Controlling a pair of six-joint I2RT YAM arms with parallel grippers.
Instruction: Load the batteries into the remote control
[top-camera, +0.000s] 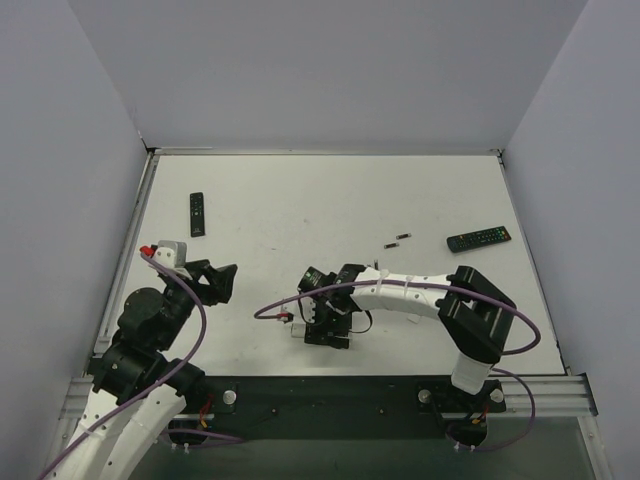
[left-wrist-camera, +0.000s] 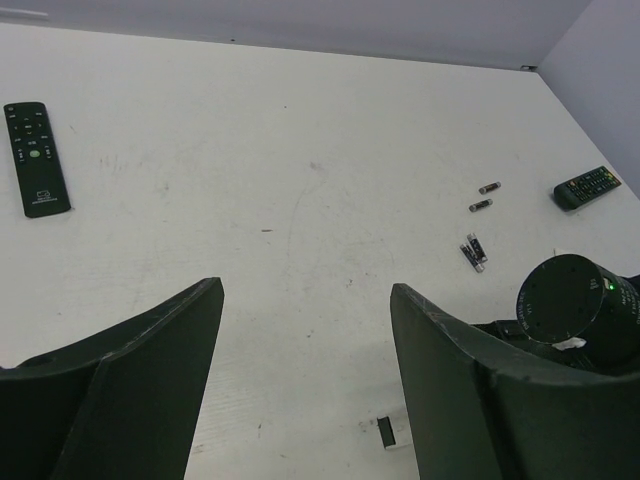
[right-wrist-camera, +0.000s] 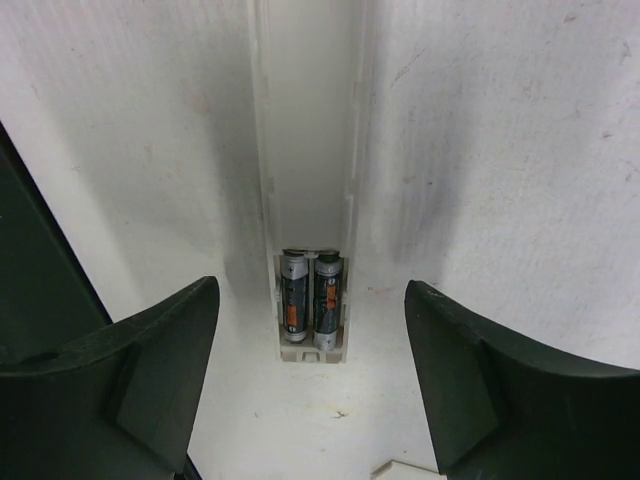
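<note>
Now both dark, metal-tipped cylindrical batts (right-wrist-camera: 311, 295) sit in the slim white plastic remote (right-wrist-camera: 305, 120); my right gripper (right-wrist-camera: 311, 287) & left gripper (left-wrist-camera: 305, 288) are spread, empty, so next is prob. closing the bay.

— What lies in the near remote (right-wrist-camera: 305, 120)?
— Two batteries (right-wrist-camera: 312, 298), side by side at its end.
— And on the table (left-wrist-camera: 300, 120)?
— We see loose batteries (left-wrist-camera: 481, 205) there, left of the right remote (left-wrist-camera: 587, 187).
</note>
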